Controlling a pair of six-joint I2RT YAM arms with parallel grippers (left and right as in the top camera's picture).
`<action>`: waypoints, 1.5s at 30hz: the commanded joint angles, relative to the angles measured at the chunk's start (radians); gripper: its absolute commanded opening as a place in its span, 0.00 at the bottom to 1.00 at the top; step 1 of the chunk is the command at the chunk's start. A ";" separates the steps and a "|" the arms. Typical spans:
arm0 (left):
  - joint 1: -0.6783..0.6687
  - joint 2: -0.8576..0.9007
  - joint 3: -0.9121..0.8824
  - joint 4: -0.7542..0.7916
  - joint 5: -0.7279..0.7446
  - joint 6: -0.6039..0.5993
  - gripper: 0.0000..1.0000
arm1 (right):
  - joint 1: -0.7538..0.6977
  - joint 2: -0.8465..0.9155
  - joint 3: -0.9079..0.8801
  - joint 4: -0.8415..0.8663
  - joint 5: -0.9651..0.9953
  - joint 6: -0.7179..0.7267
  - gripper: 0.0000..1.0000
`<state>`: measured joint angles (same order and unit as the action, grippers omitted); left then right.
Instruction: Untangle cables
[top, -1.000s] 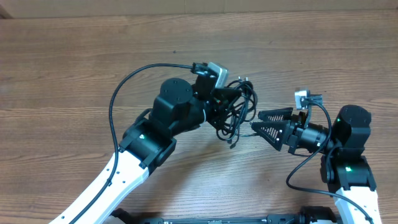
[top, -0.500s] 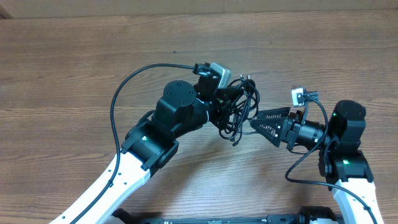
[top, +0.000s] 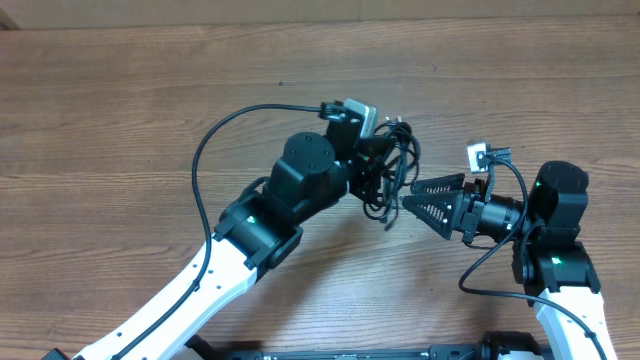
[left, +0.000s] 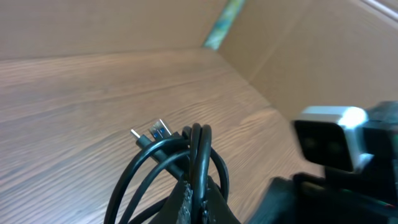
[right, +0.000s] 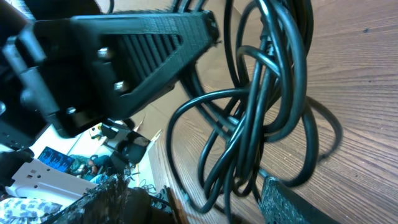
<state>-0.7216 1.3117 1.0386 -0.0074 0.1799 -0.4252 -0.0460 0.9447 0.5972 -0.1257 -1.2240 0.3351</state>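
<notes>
The cables (top: 398, 172) are thin black cords looped into one bundle at the table's middle. My left gripper (top: 377, 166) is shut on the bundle. In the left wrist view its fingertips (left: 198, 194) pinch two strands, and a small pronged plug (left: 151, 133) sticks out above the loops. My right gripper (top: 410, 193) points left at the bundle and stands open. In the right wrist view the hanging loops (right: 261, 124) fill the gap between its fingers (right: 292, 205), with no pad pressing on them.
The wooden table (top: 120, 120) stretches around both arms. A cardboard wall (left: 311, 50) rises along the far edge. The left arm's own thick wire (top: 215, 135) arcs over the table to its wrist camera (top: 358, 112).
My left arm has shifted right and slightly up, carrying the bundle along. My right gripper barely moved.
</notes>
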 joint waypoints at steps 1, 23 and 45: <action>-0.008 -0.004 0.024 0.035 0.034 -0.021 0.04 | -0.006 -0.001 0.023 0.004 -0.008 -0.019 0.66; -0.084 -0.004 0.024 0.035 0.122 -0.025 0.04 | -0.006 -0.001 0.023 0.004 0.018 -0.022 0.62; -0.085 -0.004 0.024 0.026 0.139 -0.025 0.04 | -0.006 -0.001 0.023 0.004 0.020 -0.022 0.16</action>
<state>-0.7925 1.3113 1.0397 0.0204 0.2825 -0.4389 -0.0521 0.9474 0.5972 -0.1314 -1.1885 0.3172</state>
